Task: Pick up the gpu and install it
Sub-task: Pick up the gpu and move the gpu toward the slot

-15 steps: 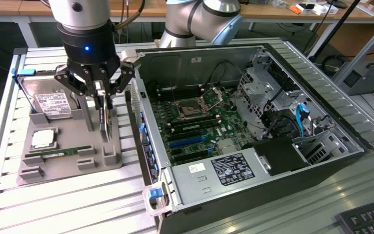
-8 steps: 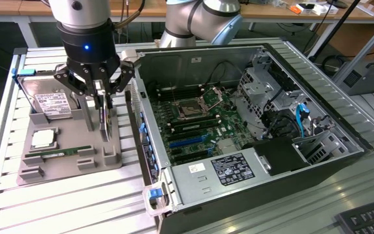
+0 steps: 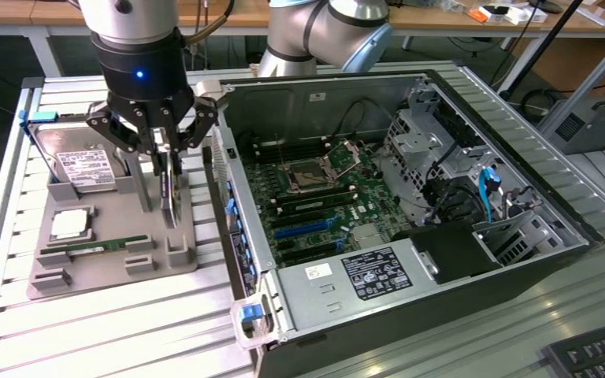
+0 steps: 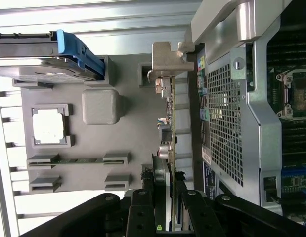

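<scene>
Exterior view: gripper (image 3: 164,161) clamps the gpu (image 3: 172,201) upright beside the computer case (image 3: 324,98), probably keeping its edge slot-ready.

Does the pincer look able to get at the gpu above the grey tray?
Likely yes: the pincer is closed on the gpu, which is held up above the tray, and nothing lies between them.

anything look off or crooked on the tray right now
Nothing stands out. The gpu hangs upright above the tray, with the gripper shut on it. The hard drive, cpu and memory stick sit in their holders.
</scene>
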Controlling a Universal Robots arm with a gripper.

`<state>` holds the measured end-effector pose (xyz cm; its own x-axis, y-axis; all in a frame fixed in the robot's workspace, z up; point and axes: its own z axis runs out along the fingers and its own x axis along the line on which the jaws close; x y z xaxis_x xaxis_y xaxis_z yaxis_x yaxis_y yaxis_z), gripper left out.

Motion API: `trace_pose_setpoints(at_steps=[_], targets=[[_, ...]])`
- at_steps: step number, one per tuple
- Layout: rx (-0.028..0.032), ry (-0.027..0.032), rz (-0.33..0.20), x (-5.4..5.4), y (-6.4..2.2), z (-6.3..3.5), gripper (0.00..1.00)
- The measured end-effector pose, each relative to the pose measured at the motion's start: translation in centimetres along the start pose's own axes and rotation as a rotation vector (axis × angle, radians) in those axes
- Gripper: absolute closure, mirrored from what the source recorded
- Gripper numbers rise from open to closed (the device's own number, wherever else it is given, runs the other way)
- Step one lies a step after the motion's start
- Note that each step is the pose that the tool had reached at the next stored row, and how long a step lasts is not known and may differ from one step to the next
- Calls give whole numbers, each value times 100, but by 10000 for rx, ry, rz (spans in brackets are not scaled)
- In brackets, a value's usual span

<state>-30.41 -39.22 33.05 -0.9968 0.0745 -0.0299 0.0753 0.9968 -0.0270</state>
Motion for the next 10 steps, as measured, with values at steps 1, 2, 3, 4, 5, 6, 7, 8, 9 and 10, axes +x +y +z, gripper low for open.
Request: trace_pose_setpoints(at_steps=[1, 2, 3, 4, 5, 6, 7, 8, 9, 10], targets=[[0, 0, 0, 0, -1, -3, 73], [0, 0, 0, 0, -1, -5, 73], [0, 0, 0, 0, -1, -7, 73], [0, 0, 0, 0, -2, -9, 73], [1, 1, 0, 0, -3, -12, 73], [1, 1, 0, 0, -3, -14, 73], [0, 0, 0, -1, -3, -16, 73], [0, 1, 0, -1, -4, -19, 73], [0, 0, -1, -1, -4, -21, 73], [1, 0, 0, -1, -5, -23, 73]])
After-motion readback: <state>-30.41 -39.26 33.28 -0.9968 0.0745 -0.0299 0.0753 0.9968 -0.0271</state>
